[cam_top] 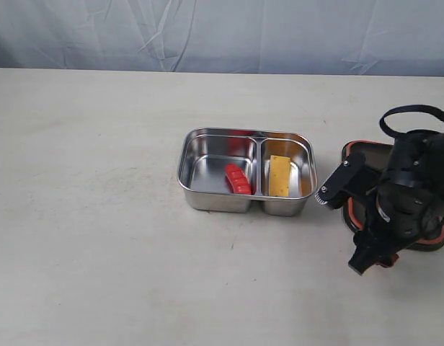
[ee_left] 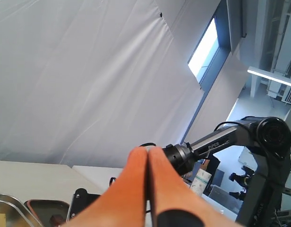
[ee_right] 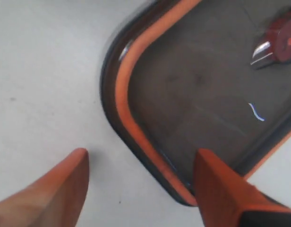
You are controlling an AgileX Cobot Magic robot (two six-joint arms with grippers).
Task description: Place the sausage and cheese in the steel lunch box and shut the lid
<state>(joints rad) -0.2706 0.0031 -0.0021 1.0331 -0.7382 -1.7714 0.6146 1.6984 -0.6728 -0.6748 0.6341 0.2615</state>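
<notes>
The steel lunch box [cam_top: 247, 134] stands in the middle of the table. The red sausage [cam_top: 238, 179] lies in its larger compartment and the yellow cheese [cam_top: 280, 175] in the smaller one. To the right of the box the dark lid [cam_top: 360, 153] with an orange seal lies flat on the table, its round valve tab [ee_right: 280, 40] showing. My right gripper [ee_right: 141, 161] hangs open just above the lid's [ee_right: 207, 85] near corner. One finger [ee_right: 216, 189] is over the lid's rim and the other is over bare table. My left gripper [ee_left: 148, 153] is shut and empty, raised toward the backdrop, out of the exterior view.
A white fabric backdrop [cam_top: 222, 32] runs along the table's far edge. The right arm [cam_top: 413, 191] covers most of the lid in the exterior view. Bare tabletop [cam_top: 85, 202] spreads to the left of the box and in front of it.
</notes>
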